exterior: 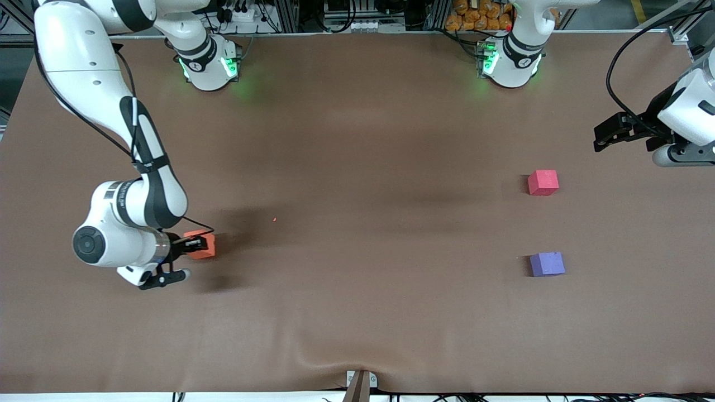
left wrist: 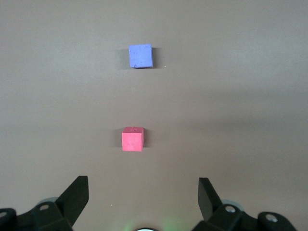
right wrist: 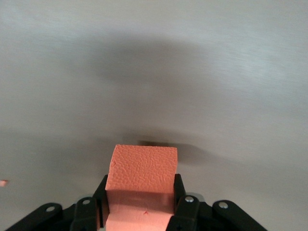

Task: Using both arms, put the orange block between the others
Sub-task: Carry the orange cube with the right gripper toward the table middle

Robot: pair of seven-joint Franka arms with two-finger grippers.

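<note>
The brown table [exterior: 357, 139] fills the front view, with the two arms' bases along its top edge. The right arm [exterior: 100, 111] sweeps down the left part of the frame to its wrist at lower left; the left arm [exterior: 690, 106] shows only at the upper right edge, where it waits. The right gripper [exterior: 195, 244] sits at lower left with its jaws clamped on the orange block [exterior: 205, 245]; its wrist view shows the block [right wrist: 142, 178] pinched between both fingers [right wrist: 180, 192], with a dark shadow on the cloth just past it, so it looks to be slightly off the surface, though I cannot be sure. The left gripper [exterior: 606, 137] hangs at the upper right over bare table, its jaws spread wide and empty, the two fingertips [left wrist: 77, 192] well apart in its wrist view. The red-pink cube [exterior: 543, 182] lies right of centre in the front view, and the purple cube [exterior: 547, 264] below it, with a clear gap between them. As I judge it, only the pickup is done: the block is at the right arm's end, well apart from the pair, so the carry across, a likely handover to the left gripper, and the placing in the gap all remain.
</note>
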